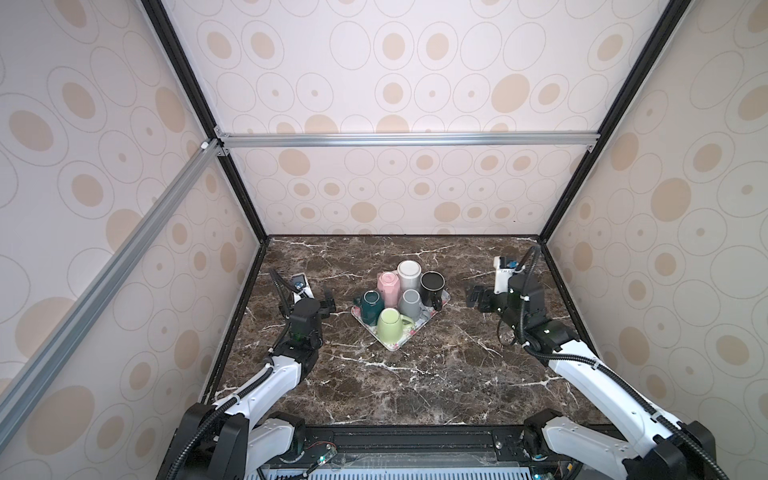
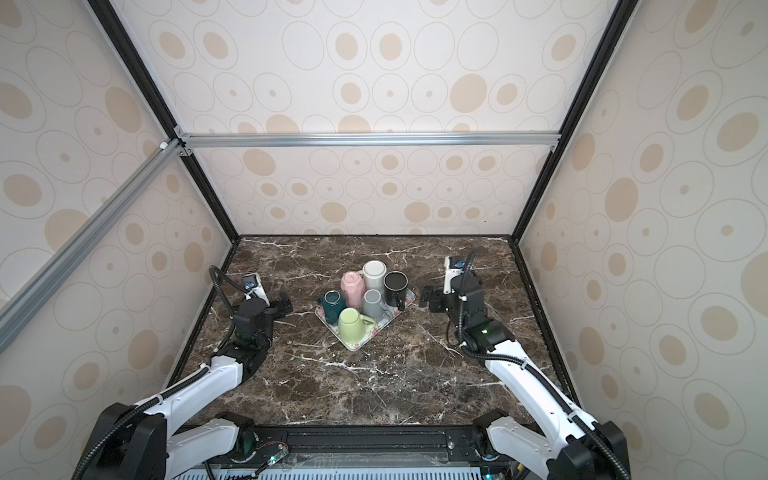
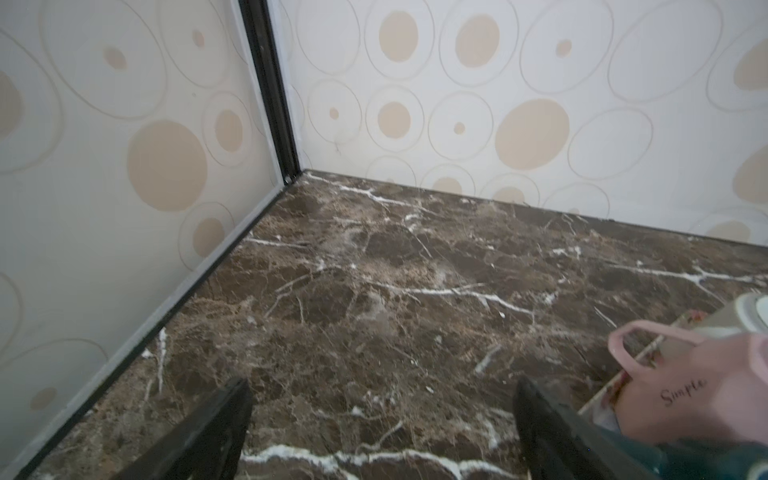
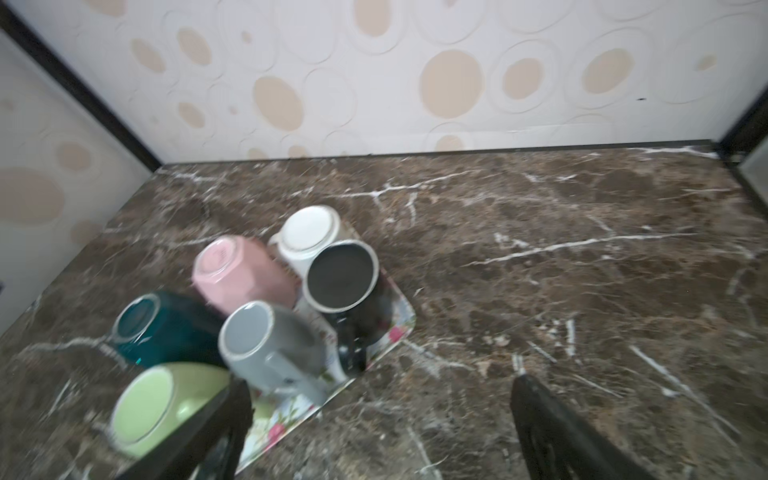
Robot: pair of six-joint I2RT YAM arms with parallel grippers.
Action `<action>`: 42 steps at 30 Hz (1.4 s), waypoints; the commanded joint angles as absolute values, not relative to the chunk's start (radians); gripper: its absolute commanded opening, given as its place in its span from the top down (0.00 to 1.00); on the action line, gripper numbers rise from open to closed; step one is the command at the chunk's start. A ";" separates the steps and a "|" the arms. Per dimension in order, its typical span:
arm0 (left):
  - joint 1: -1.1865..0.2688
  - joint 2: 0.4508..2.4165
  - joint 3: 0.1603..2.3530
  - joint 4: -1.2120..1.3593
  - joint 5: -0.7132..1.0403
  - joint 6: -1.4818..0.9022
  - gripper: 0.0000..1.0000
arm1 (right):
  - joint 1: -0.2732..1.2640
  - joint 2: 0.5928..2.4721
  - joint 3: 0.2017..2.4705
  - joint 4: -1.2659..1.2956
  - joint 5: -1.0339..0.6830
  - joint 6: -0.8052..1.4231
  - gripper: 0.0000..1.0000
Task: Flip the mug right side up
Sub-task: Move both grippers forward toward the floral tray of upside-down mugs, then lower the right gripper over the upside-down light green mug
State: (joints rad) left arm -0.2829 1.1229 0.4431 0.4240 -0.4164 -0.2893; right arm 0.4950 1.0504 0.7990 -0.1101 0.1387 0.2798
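In both top views the left gripper (image 1: 329,303) and the right gripper (image 1: 473,296) are over the marble table (image 1: 415,395) at mid-height of the frame. They are left and right of the flowered tray (image 1: 390,345), each with its jaws spread wide and holding nothing. On the tray, just below the frame's centre, six mugs stand packed together, apparently all base-up: the green mug (image 1: 390,323) nearest, then the teal mug (image 1: 371,305) and grey mug (image 1: 410,301), then the pink mug (image 1: 388,282) and black mug (image 1: 432,284), with the white mug (image 1: 409,272) farthest back.
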 commanded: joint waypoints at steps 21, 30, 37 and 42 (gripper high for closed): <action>-0.388 1.062 0.392 0.461 -0.061 -0.393 0.02 | 0.727 1.331 0.878 -0.167 -0.166 0.080 0.02; -0.392 1.071 0.374 0.484 -0.040 -0.416 0.02 | 0.727 1.398 0.915 -0.140 -0.215 -0.110 0.10; -0.394 1.049 0.341 0.512 -0.083 -0.418 0.02 | 0.726 1.476 0.966 -0.069 -0.281 -0.101 0.12; -0.394 1.039 0.339 0.504 -0.096 -0.407 0.02 | 0.726 1.529 0.994 -0.054 -0.316 -0.120 0.14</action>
State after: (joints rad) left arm -0.3847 1.0599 0.3405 0.4774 -0.0753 -0.4042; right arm 0.7227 1.5078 0.9680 -0.0761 -0.2737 -0.0853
